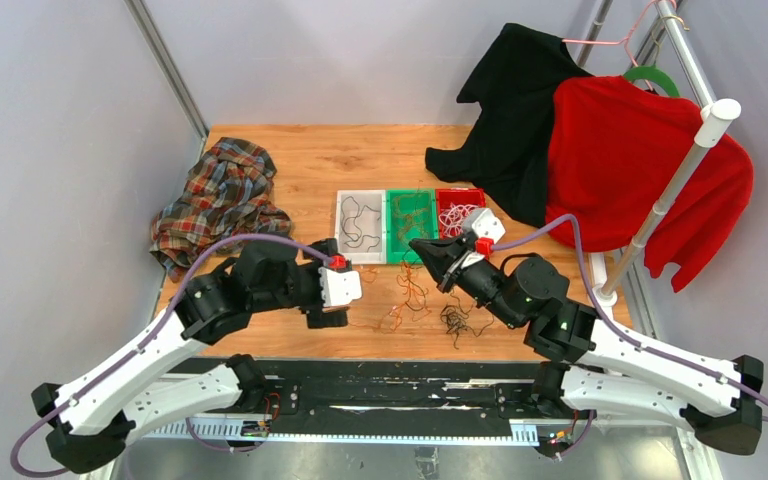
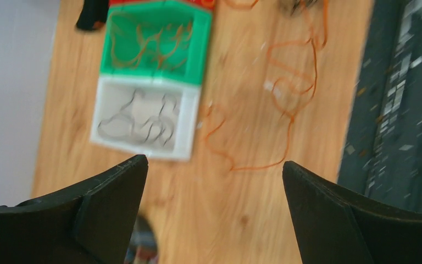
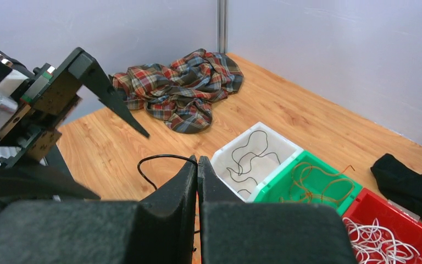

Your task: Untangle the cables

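**Inspector:** While both claws hang over the surface (image 1: 300,150), what do the containers hold?

**Assistant:** Three bins stand together just beyond the claws. White bin (image 3: 280,136): black cables (image 3: 240,159). Green bin (image 3: 280,177): orange cables (image 3: 313,184). Red bin (image 3: 404,213): white cables (image 3: 379,239).

**Inspector:** Claws?

**Assistant:** Right claw (image 3: 197,160) is pinched tight on one black cable (image 3: 153,158). Left claw (image 2: 214,165) is spread wide.

**Inspector:** Surroundings?

**Assistant:** Loose orange strands (image 1: 412,292) lie between the claws, and one black tangle (image 1: 455,320) lies below the right claw. One plaid shirt (image 1: 218,195) lies beyond the left claw. Beyond the right are two garments, black (image 1: 515,100) and red (image 1: 630,150).

Both arms reach forward over the counter (image 1: 300,160), wrists angled inward. The left end effector (image 2: 214,162) is spread wide and empty; the right end effector (image 3: 197,165) is pinched together on a black cable (image 3: 162,155).
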